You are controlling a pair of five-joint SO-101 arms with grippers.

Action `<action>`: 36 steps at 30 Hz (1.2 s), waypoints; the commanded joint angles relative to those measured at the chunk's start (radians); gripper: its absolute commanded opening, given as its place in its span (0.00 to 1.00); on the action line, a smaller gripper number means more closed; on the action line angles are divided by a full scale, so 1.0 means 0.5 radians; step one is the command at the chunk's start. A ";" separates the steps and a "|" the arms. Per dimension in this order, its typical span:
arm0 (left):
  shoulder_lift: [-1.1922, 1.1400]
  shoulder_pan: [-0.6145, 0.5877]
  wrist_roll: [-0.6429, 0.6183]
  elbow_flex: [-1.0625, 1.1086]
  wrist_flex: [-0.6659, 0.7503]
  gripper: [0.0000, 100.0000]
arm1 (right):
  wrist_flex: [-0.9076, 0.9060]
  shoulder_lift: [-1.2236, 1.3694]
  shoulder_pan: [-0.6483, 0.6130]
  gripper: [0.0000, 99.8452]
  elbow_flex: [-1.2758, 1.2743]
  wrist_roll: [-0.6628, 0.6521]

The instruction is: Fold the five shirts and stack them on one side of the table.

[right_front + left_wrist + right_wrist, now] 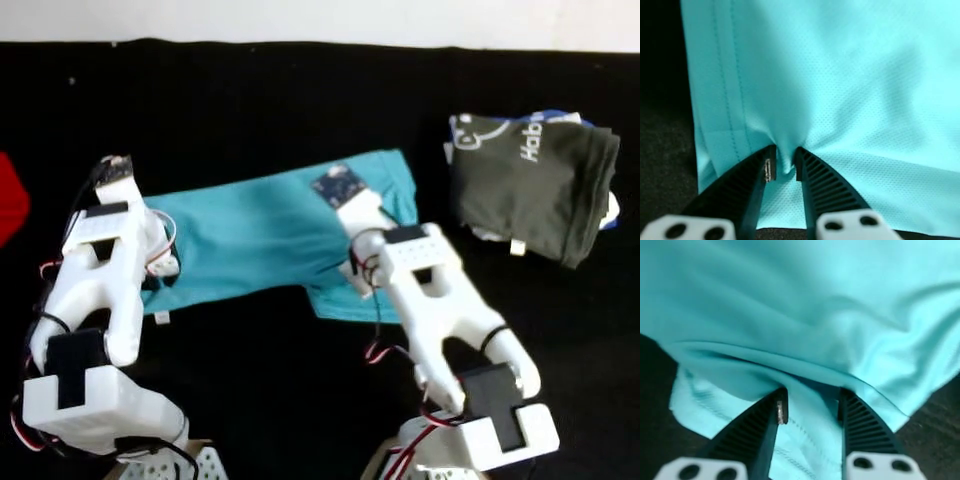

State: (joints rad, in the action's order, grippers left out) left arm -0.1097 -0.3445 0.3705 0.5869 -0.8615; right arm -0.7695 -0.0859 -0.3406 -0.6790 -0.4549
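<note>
- Teal shirt lay mid-table as a long band running 9 to 3 o'clock, w/ a sleeve flap hanging off toward 5 o'clock. Looked partly folded lengthwise, not finished.
- Left gripper sat at the shirt's 8 o'clock end, near the hem. Jaws were pressed nearly together on a small pucker of teal cloth, prob. to anchor or lift that end so the fabric stays taut.
- Right gripper sat at the shirt's 4 o'clock side, by the sleeve flap. Jaws were part-spread, straddling a doubled edge w/ cloth between them; no firm clamp visible.
- Judgement: one gripper at each end suits a two-point lift, so the band can be folded over w/o bunching.
- Stack of folded shirts sat at the table's 2 o'clock, dark grey on top, blue and white edges under it. Likely the drop spot, well apart from the teal one.
- Red cloth showed at 9 o'clock edge, maybe another shirt waiting.
- Risk: the small left pinch could slip.
</note>
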 commanded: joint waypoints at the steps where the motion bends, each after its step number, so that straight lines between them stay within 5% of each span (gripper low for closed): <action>1: 0.005 -0.041 -0.012 -0.002 0.052 0.07 | -0.069 -0.103 0.041 0.17 0.091 -0.031; 9: 0.005 -0.041 -0.012 -0.002 0.052 0.07 | -0.456 -0.508 0.020 0.17 0.091 -0.034; 15: 0.005 -0.041 -0.012 -0.002 0.052 0.07 | -0.750 -0.858 -0.278 0.17 -0.057 -0.037; 28: 0.005 -0.041 -0.012 -0.002 0.052 0.07 | -0.121 -0.210 -0.198 0.17 -0.186 -0.138; 36: 0.005 -0.041 -0.012 -0.005 0.052 0.07 | -0.121 -0.017 0.038 0.01 0.094 -0.144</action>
State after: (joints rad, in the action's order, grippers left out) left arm -0.1097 -0.3445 0.3705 0.5869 -0.8615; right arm -0.8447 -0.0967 -0.3606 -0.6928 -0.5148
